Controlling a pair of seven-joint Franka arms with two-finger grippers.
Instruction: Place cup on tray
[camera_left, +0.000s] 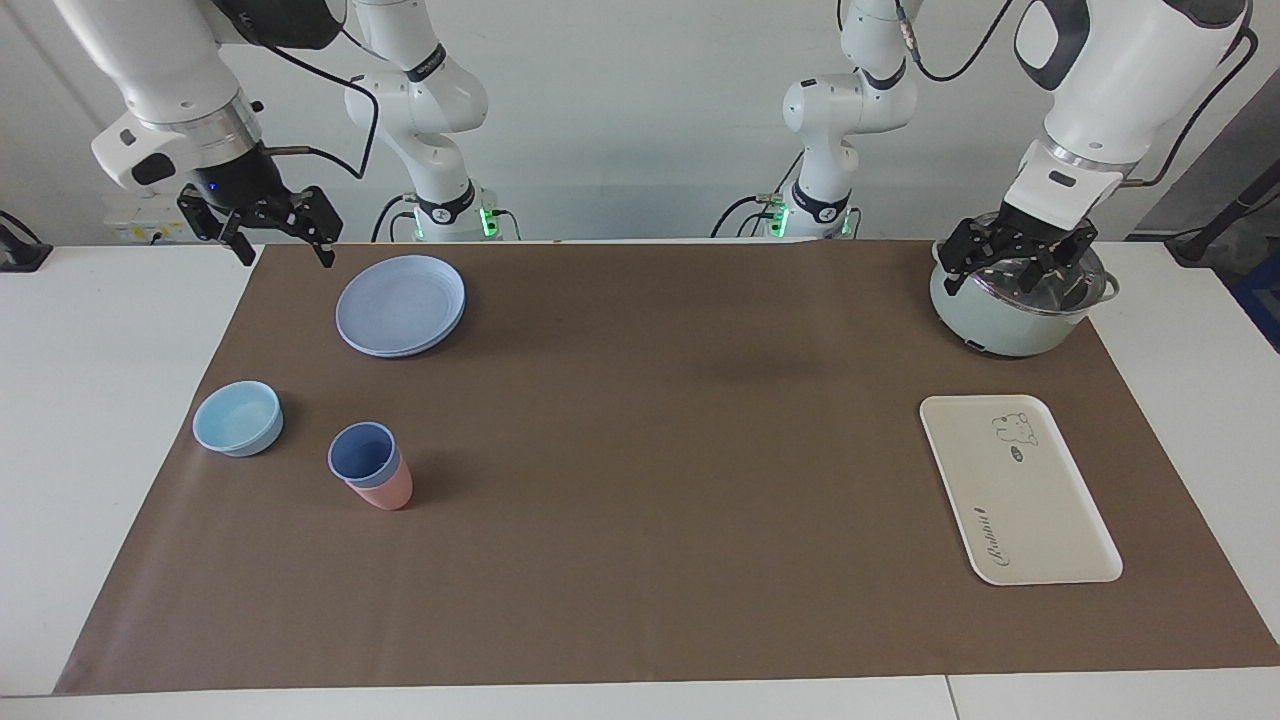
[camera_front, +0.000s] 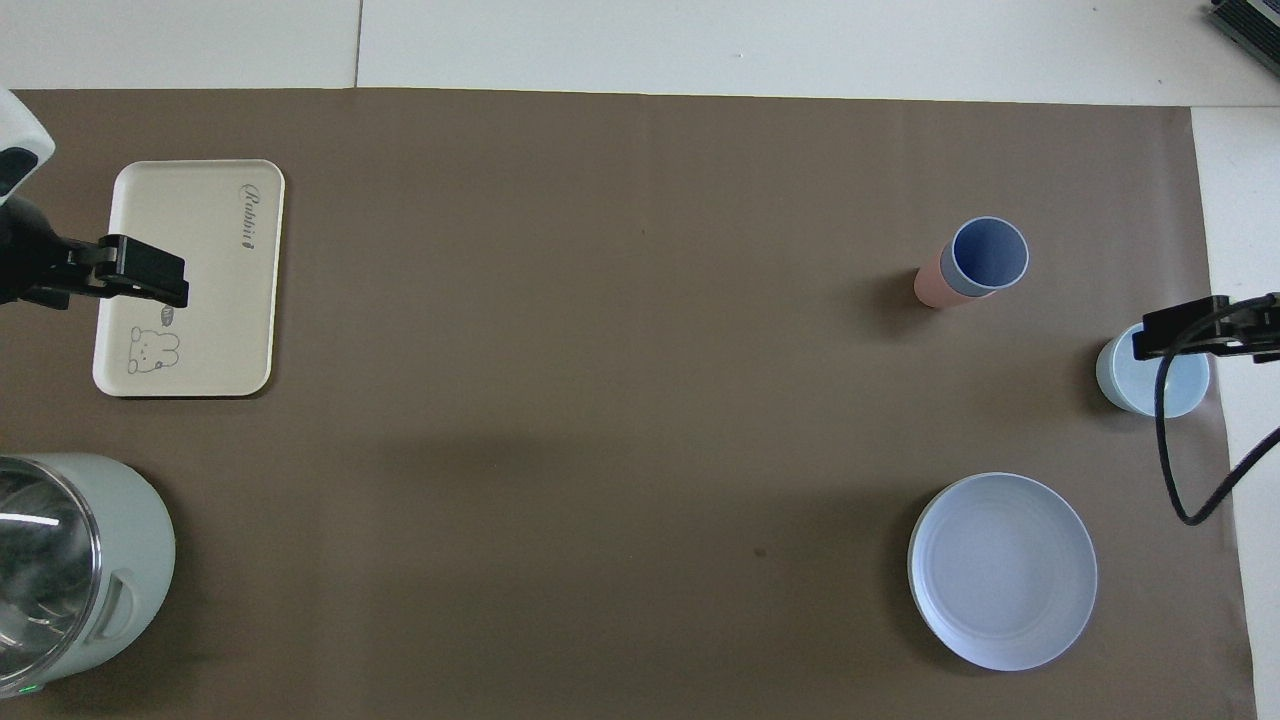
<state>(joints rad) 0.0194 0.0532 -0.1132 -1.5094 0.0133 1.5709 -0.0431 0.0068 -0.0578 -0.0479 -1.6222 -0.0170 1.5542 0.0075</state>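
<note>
From my console, the cup (camera_left: 363, 454) sits nested in a pink cup (camera_left: 386, 489) on the desk, well apart from the tray (camera_left: 1018, 488). My left gripper (camera_left: 1016, 266) hangs above the tray, my right gripper (camera_left: 278, 240) beside the plate (camera_left: 401, 304), both spread apart and holding nothing.

Cup (camera_left: 364, 453) nested in pink cup (camera_left: 388, 489)

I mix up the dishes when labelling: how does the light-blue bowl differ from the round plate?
The bowl is paler, smaller and deeper, with upright walls; the plate is periwinkle blue, wider and nearly flat. The plate lies nearer the robots than the bowl. Both are round, empty and rest on the brown mat.
</note>
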